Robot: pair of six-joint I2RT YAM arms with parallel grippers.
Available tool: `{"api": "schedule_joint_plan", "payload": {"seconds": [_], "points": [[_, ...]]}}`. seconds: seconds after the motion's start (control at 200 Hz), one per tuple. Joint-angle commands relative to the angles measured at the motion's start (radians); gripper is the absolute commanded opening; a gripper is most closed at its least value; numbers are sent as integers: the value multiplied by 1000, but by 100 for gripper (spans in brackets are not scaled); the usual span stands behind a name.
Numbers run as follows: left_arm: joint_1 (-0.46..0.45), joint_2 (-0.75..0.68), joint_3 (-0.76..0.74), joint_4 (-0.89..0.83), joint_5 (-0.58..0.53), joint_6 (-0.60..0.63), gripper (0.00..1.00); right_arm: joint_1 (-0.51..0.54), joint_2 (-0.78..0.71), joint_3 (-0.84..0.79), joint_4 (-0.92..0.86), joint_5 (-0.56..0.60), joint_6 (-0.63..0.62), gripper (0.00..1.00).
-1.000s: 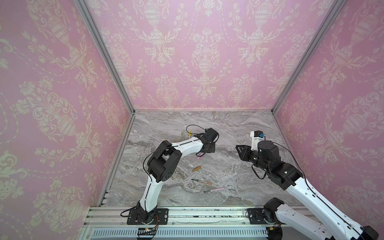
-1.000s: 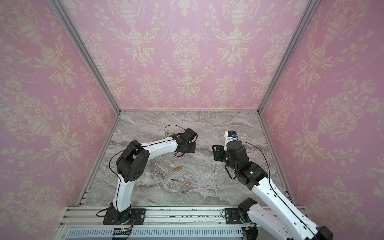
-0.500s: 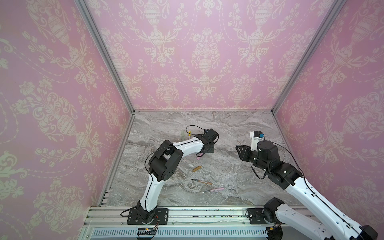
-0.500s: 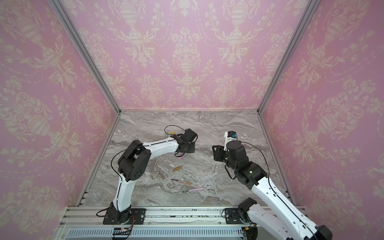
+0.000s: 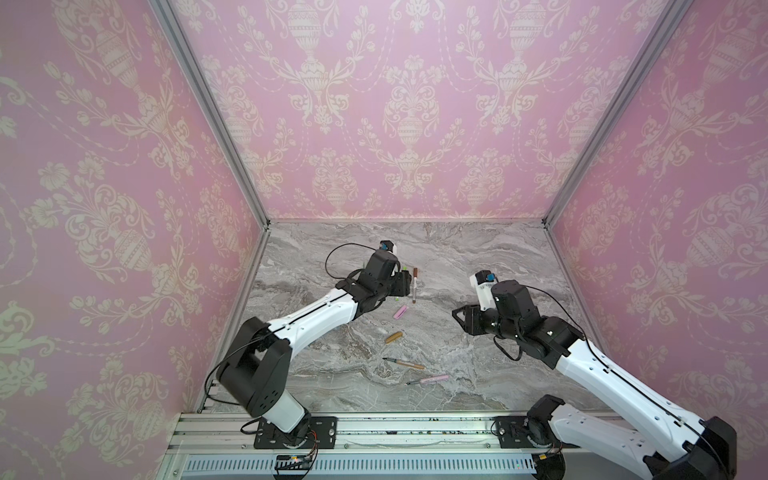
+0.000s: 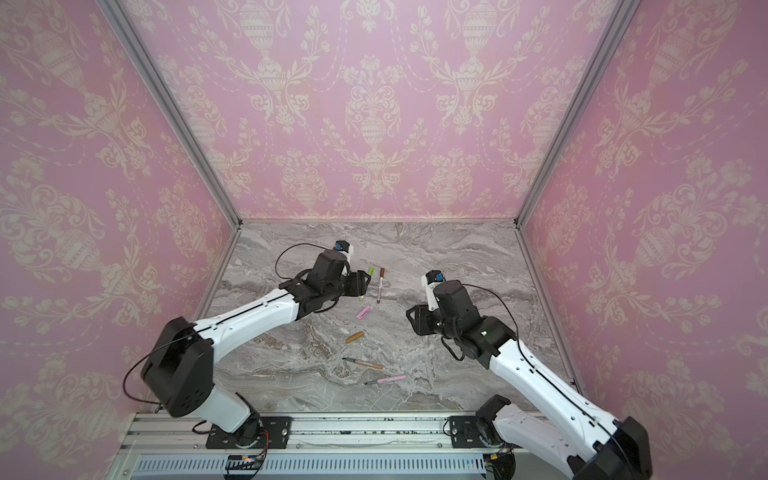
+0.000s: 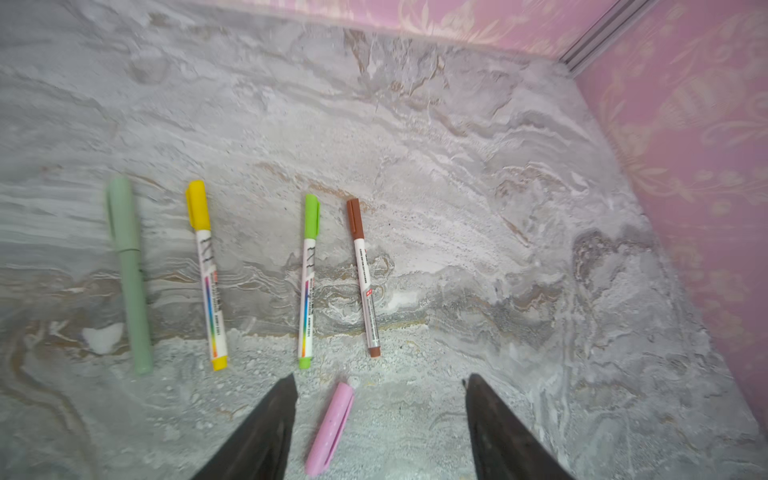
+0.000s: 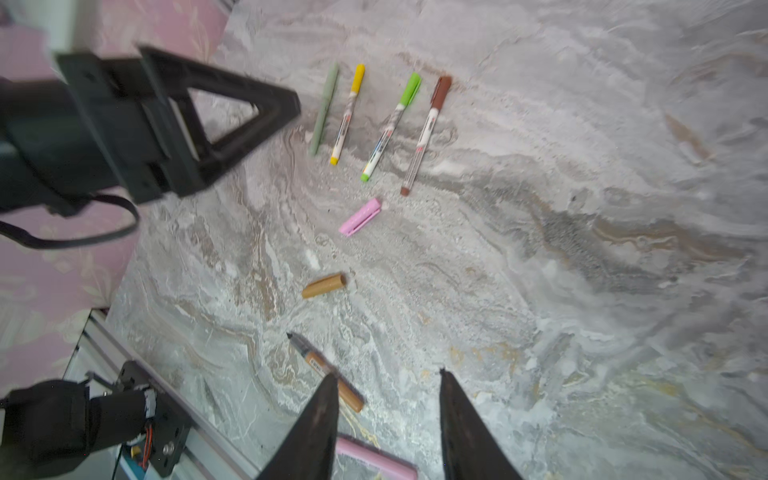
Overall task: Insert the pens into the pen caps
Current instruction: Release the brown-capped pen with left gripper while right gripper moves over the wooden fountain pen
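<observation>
left wrist view: left gripper [image 7: 380,378], jaws apart, above loose pink cap [image 7: 330,428].

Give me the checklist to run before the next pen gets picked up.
1. Left gripper open and empty: ok.
2. Right gripper open and empty: ok.
3. Pink cap lying free on the table, apart from the pens: ok.
4. Every pen capped: not ok; tan pen and pink pen lie bare, tan cap loose.
5. Four capped pens in a row, clear of both grippers: ok.
6. Which end of the pink cap is open: cannot tell.
</observation>
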State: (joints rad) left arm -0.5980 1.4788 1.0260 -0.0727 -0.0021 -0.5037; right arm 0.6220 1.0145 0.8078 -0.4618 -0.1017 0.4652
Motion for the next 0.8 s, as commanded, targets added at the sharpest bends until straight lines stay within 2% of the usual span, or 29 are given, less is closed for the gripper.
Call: {"api": "schedule_joint_plan", "payload": {"seconds": [0.0, 0.16, 0.3, 0.5, 0.796], "points": [[79, -175, -161, 107, 10, 8, 78, 114, 107, 77, -79, 3, -119, 42], [210, -450, -383, 146, 1, -33, 99, 292, 342, 193, -120, 31, -237, 47], [253, -608, -490, 108, -47, -52, 99, 396, 528, 291, -139, 76, -328, 49], [263, -765, -593, 73, -121, -131, 99, 420, 724, 401, -147, 114, -383, 52], [270, -810, -612, 58, -139, -127, 99, 429, 900, 481, -163, 117, -405, 50]]}}
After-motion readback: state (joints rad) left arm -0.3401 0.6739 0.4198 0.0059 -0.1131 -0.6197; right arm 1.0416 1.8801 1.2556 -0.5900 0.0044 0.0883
